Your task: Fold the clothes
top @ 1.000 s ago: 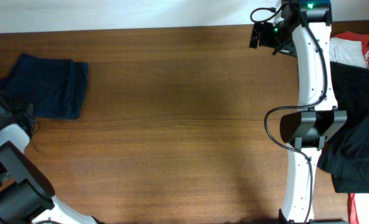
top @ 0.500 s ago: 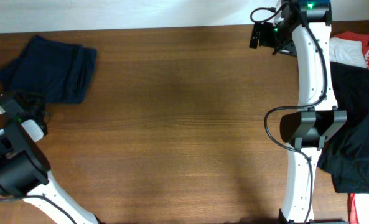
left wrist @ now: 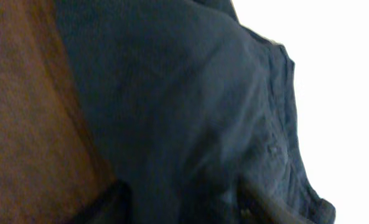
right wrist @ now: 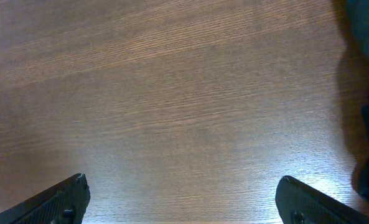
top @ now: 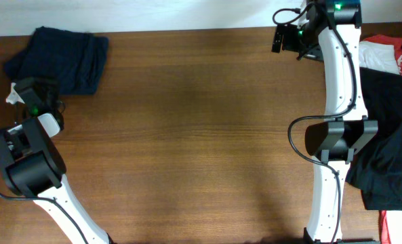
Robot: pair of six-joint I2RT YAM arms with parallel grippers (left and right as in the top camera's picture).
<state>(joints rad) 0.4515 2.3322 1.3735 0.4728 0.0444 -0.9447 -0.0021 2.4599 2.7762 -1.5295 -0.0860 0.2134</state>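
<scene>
The folded dark navy clothes (top: 62, 57) lie at the table's far left corner, their top edge at the back edge of the wood. My left gripper (top: 36, 87) sits at the near-left edge of this garment. In the left wrist view the navy cloth (left wrist: 184, 106) fills the middle of the frame, and my left gripper (left wrist: 187, 208) shows two blurred dark fingers standing apart over it, open. My right gripper (top: 280, 37) hovers at the far right, and in its wrist view it (right wrist: 184, 202) is wide open over bare wood.
A black garment (top: 390, 135) and a red-and-white one (top: 389, 55) are heaped at the right edge behind the right arm (top: 336, 129). Dark cloth (right wrist: 368, 43) shows at the right wrist view's right side. A red piece (top: 398, 227) lies at the bottom right.
The navy garment has slid toward the back edge with my left gripper behind it. The left jaws, earlier shut, now stand apart. The right arm has not moved.
</scene>
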